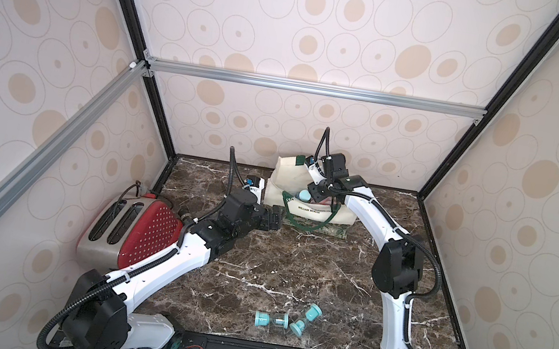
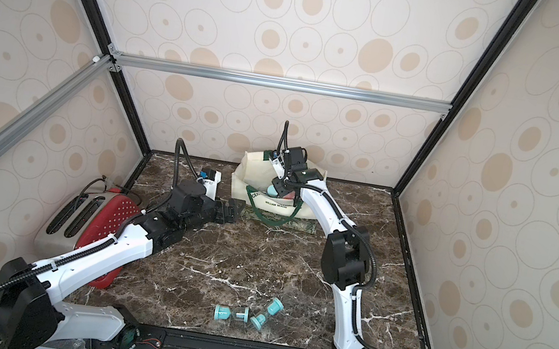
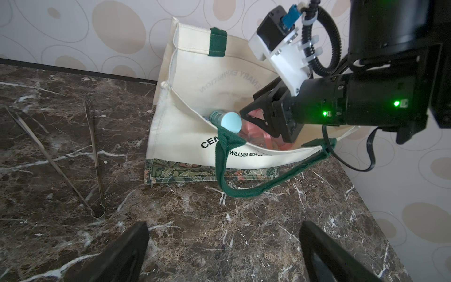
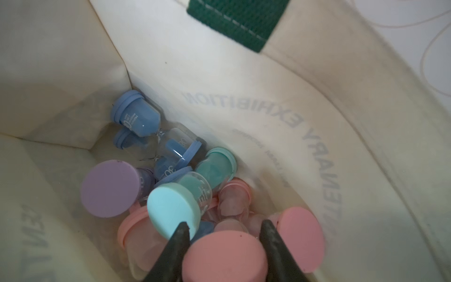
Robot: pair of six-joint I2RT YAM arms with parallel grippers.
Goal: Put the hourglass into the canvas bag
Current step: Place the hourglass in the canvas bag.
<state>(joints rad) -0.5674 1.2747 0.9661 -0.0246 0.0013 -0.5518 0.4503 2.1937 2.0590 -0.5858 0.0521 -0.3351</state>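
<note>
Hourglasses lie heaped in the bottom of the bag (image 4: 292, 97). The pink hourglass (image 4: 224, 258) is the topmost, just inside the bag's mouth. Its round cap sits between the two fingers of the right end effector (image 4: 225, 225), which is closed on it from both sides. Just beside it a teal hourglass (image 4: 172, 214) leans with one cap up. Around and below these lie a purple hourglass (image 4: 107, 188), a blue hourglass (image 4: 144, 119) in the corner fold, and more pink ones.

The bag (image 1: 289, 173) stands at 12 o'clock on the counter (image 1: 294, 261), against the back wall. Its mouth gapes, its near wall sags, and one green handle (image 3: 244, 190) hangs over the front onto the counter. The right arm rises from 5 o'clock and the right end effector (image 1: 317, 192) dips into the mouth from the bag's 3 o'clock side.

The left end effector (image 3: 224, 223) is raised at the bag's 8 o'clock corner, apart from it. Its fingers are spread wide and nothing is between them.

A loose teal pair (image 1: 261, 318) of hourglasses lies on its sides at 6 o'clock, well apart from the bag, the two just beside each other. A red and steel toaster (image 1: 132, 232) stands at 9 o'clock. Thin metal tongs (image 3: 94, 158) lie on the counter near the bag; only the left wrist view shows them.
</note>
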